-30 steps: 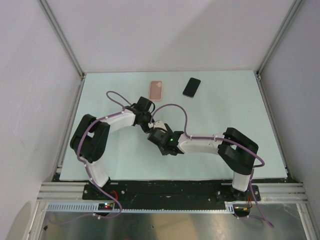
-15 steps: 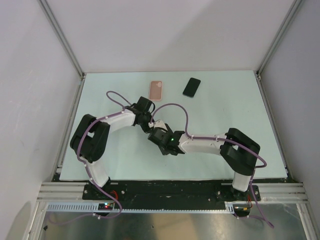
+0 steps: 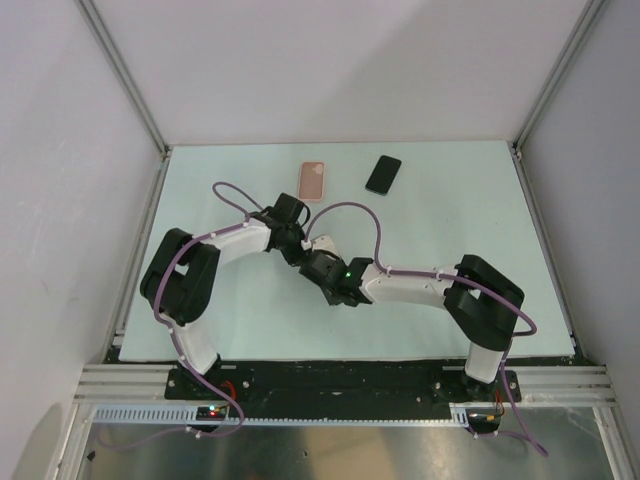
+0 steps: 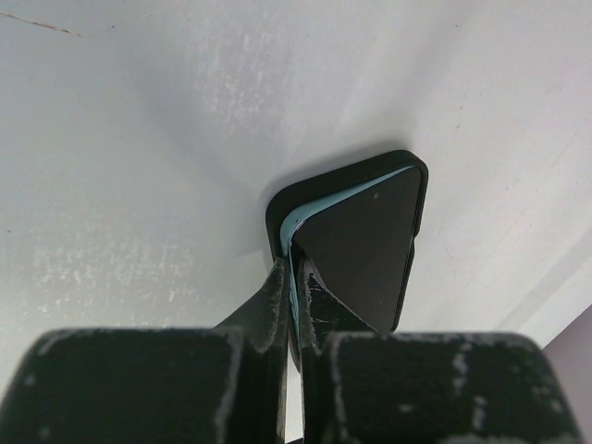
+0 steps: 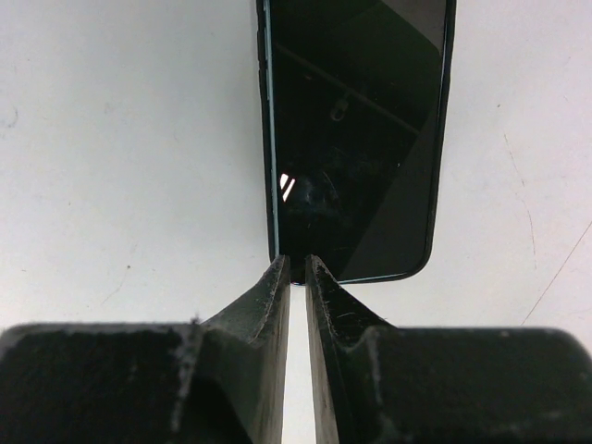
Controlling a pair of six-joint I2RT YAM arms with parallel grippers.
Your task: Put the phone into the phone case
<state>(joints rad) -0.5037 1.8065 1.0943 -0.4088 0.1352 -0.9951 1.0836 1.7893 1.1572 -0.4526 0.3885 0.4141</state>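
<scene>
A phone with a dark screen point(image 5: 356, 139) and a teal edge point(image 4: 294, 227) lies on the white table between my two grippers. In the left wrist view a black case point(image 4: 282, 199) wraps its far corner, and the phone point(image 4: 361, 245) sits partly in it at a tilt. My left gripper point(image 4: 296, 264) is shut on that edge, with one finger outside the case and one on the screen. My right gripper point(image 5: 296, 261) is shut, with its tips on the phone's near left corner. In the top view both grippers point(image 3: 298, 248) point(image 3: 320, 268) meet at mid-table and hide the phone.
A pink phone case point(image 3: 314, 181) and a second black phone point(image 3: 383, 174) lie side by side at the far side of the table. Grey walls close in the table on the left, right and far sides.
My right arm has shifted slightly towards the far side, its wrist shifting slightly to the right. The left arm has not moved.
</scene>
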